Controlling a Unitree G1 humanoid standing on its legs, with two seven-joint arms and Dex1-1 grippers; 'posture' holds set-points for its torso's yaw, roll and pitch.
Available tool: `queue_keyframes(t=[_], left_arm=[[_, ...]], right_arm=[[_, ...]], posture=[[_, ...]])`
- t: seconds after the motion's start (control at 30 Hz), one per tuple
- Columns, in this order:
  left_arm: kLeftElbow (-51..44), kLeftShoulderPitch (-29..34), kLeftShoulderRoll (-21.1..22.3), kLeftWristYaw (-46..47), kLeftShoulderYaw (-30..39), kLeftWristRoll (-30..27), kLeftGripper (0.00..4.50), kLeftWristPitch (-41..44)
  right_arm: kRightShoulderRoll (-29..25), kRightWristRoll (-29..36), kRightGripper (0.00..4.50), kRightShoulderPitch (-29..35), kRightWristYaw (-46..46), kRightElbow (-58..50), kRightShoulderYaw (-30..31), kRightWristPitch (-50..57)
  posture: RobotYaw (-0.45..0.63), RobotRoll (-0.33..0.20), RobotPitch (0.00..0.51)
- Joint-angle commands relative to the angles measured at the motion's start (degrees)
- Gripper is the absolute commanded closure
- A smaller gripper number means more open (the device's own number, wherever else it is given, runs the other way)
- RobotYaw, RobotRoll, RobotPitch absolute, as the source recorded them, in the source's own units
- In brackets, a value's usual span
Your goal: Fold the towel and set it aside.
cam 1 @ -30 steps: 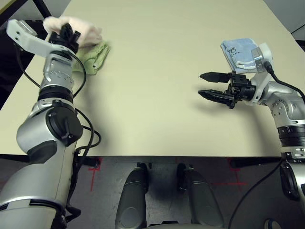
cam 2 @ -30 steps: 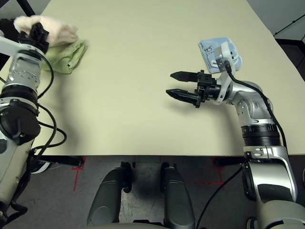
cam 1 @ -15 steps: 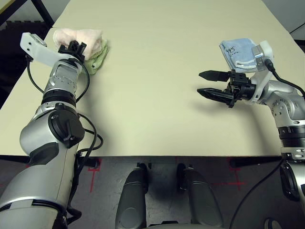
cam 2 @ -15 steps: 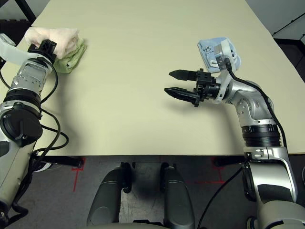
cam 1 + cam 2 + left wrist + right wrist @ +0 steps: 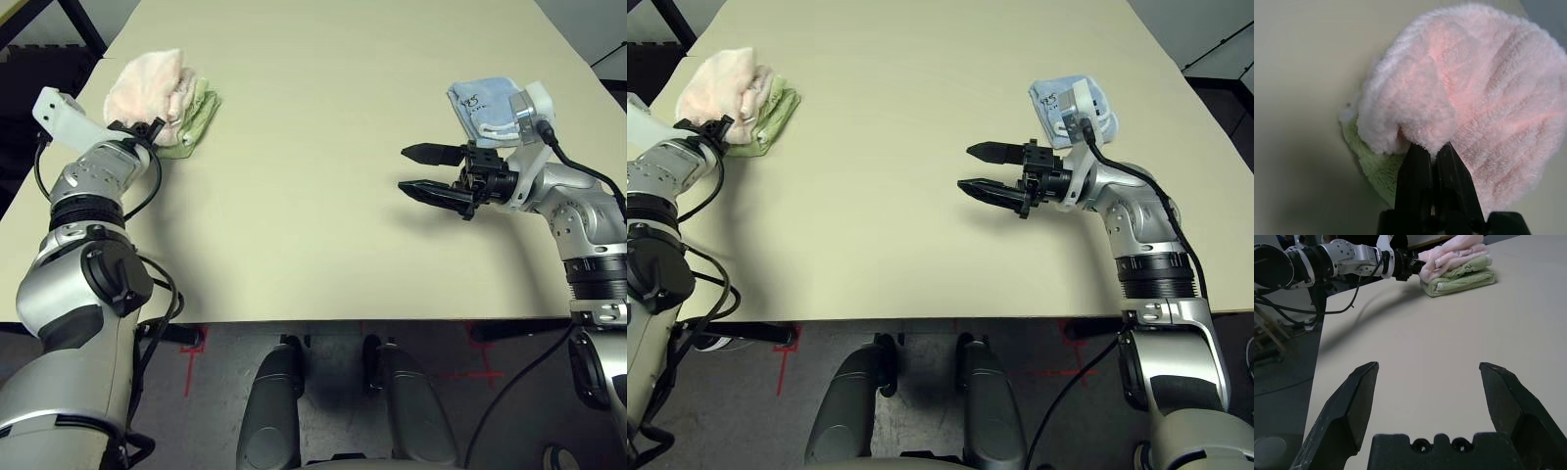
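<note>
The pale pink towel (image 5: 147, 83) lies bunched in a soft heap on top of a folded light green towel (image 5: 199, 117) at the table's far left corner. My left gripper (image 5: 150, 128) reaches it from the near side. In the left wrist view its black fingers (image 5: 1418, 171) are pressed together, and their tips pinch a fold at the edge of the towel (image 5: 1474, 98). My right gripper (image 5: 404, 168) hovers over bare table at the right, open wide, pointing left, with nothing between its fingers (image 5: 1359, 396).
A folded light blue towel (image 5: 485, 103) lies at the right, just behind my right wrist. The cream table (image 5: 313, 215) stretches bare between the arms. Its left edge runs close beside the stacked towels.
My left arm has drawn back and down; the pink towel went from hanging raised at the gripper to resting on the green towel. The right arm barely moved.
</note>
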Motion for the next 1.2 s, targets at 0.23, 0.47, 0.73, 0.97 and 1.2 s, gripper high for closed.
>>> queue_keyframes(t=[0.23,0.47,0.73,0.97,1.2], left_arm=[[-7.38,1.61,2.73,-6.6,-1.82,-1.67,1.09,14.97],[-24.0,6.95,3.68,-20.78,-9.6,-3.44,0.04,31.08],[-57.53,28.14,10.35,-49.37,-24.07,-0.96,0.04,16.21],[-57.31,32.18,4.72,-38.32,-21.5,4.22,0.04,8.18],[-53.85,33.68,-5.24,-21.16,-18.07,11.53,0.04,-8.38]], right_arm=[[0.08,-0.58,0.0,-0.18,0.66,1.0,0.86,-1.34],[0.31,-1.17,0.0,-0.6,0.81,2.25,1.01,-2.83],[5.47,-3.56,0.0,-6.65,-16.54,14.7,-5.67,-9.66],[8.92,-10.49,0.0,-8.65,-34.63,24.73,-8.02,-22.27],[8.72,-16.22,0.0,-6.03,-46.12,27.43,-7.82,-32.61]], posture=[[-0.04,0.0,0.218],[-0.04,0.0,0.207],[-0.04,0.0,0.193],[-0.04,0.0,0.182],[-0.04,0.0,0.176]])
